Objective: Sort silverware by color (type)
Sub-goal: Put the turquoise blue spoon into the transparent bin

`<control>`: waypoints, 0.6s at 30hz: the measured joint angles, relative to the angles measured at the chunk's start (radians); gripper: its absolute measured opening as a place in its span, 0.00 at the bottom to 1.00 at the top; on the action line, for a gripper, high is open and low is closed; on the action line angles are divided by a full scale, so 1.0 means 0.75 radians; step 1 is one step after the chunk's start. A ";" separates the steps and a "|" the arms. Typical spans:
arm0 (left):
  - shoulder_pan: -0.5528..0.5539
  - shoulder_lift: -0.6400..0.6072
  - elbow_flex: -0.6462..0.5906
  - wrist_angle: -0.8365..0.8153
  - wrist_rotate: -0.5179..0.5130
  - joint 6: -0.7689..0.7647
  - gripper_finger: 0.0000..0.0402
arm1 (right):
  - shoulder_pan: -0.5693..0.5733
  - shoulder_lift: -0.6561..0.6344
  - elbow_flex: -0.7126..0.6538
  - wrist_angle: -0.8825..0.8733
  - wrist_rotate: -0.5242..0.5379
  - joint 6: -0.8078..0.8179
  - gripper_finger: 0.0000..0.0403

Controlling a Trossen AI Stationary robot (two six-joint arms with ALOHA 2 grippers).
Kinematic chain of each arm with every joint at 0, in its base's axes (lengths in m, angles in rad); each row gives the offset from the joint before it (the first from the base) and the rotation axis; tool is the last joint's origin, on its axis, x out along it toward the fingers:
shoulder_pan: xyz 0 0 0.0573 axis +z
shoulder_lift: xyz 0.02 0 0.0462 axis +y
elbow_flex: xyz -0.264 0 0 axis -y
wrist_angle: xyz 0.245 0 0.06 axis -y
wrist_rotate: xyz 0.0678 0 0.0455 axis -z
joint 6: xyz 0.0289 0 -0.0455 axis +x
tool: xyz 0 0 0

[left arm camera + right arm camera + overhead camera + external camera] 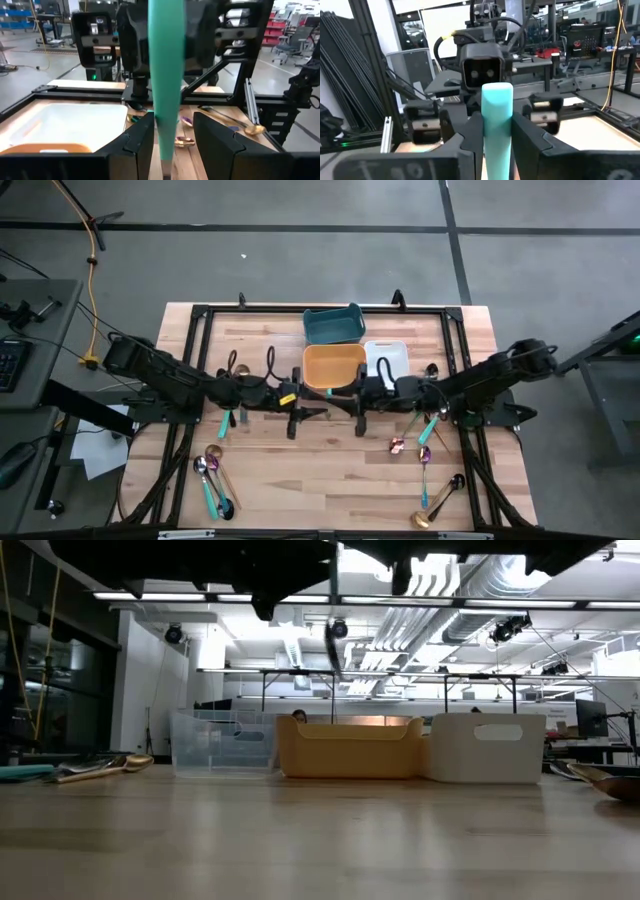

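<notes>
The wooden table (330,480) is boxed in by a black frame, and the widest bare stretch of wood lies in front of the orange tray (333,366), between two loose clusters of silverware. That tray sits mid-table with a teal tray (333,325) just behind it and a white tray (388,356) touching its right side (what any of them holds cannot be told). Both arms meet just in front of the orange tray and crowd that spot. The left gripper (172,137) is partly open around a teal-handled utensil (166,75), and the right gripper (496,132) grips the same teal handle from the opposite side. Spoons (212,470) lie well left-front of the tray; more silverware (425,455) lies right-front.
</notes>
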 joint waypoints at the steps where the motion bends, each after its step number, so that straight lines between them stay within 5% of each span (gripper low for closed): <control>1: 0.000 0.000 0.000 -0.001 0.000 0.000 0.33 | 0.000 0.005 0.013 -0.015 0.000 -0.010 0.17; 11: 0.000 0.000 0.000 -0.010 0.000 -0.031 0.32 | 0.000 0.027 0.080 -0.099 -0.012 -0.013 0.17; 18: 0.000 0.000 0.000 -0.014 -0.020 -0.034 0.12 | -0.001 0.027 0.080 -0.109 -0.013 0.002 0.20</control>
